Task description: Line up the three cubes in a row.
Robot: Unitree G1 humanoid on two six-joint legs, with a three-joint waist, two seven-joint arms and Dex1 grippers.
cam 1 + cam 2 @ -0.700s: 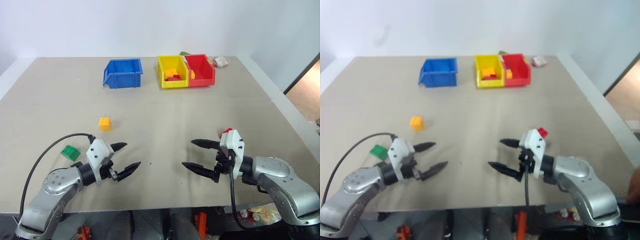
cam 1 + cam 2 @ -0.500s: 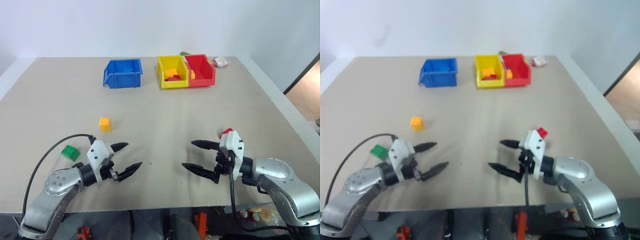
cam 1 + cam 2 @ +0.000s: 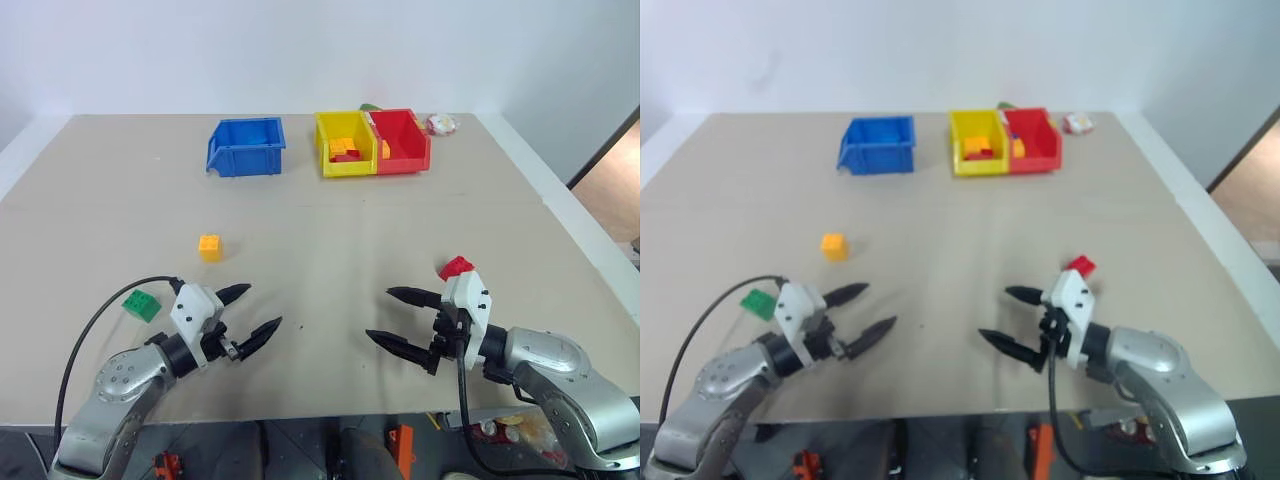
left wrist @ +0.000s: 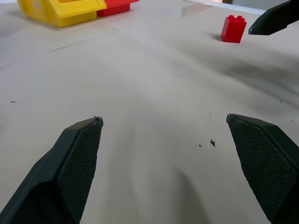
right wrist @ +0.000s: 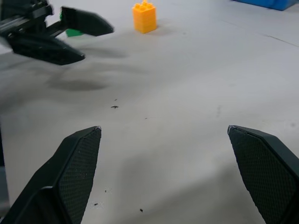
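Three small studded cubes lie apart on the tan table (image 3: 330, 230). The yellow-orange cube (image 3: 209, 246) sits left of centre, the green cube (image 3: 141, 305) near the front left, the red cube (image 3: 456, 267) on the right. My left gripper (image 3: 256, 312) hovers open to the right of the green cube, holding nothing. My right gripper (image 3: 393, 318) hangs open in front of and to the left of the red cube, also empty. The red cube (image 4: 233, 29) also shows in the left wrist view, and the yellow-orange cube (image 5: 144, 17) in the right wrist view.
At the back stand a blue bin (image 3: 246, 146), a yellow bin (image 3: 344, 143) and a red bin (image 3: 401, 140), the last two holding loose bricks. A small white object (image 3: 441, 123) lies at the back right corner. The table's front edge runs just under both arms.
The right arm has drawn back a little toward the table's front edge. The red cube, half hidden behind the right gripper before, now shows fully. The cubes have not moved.
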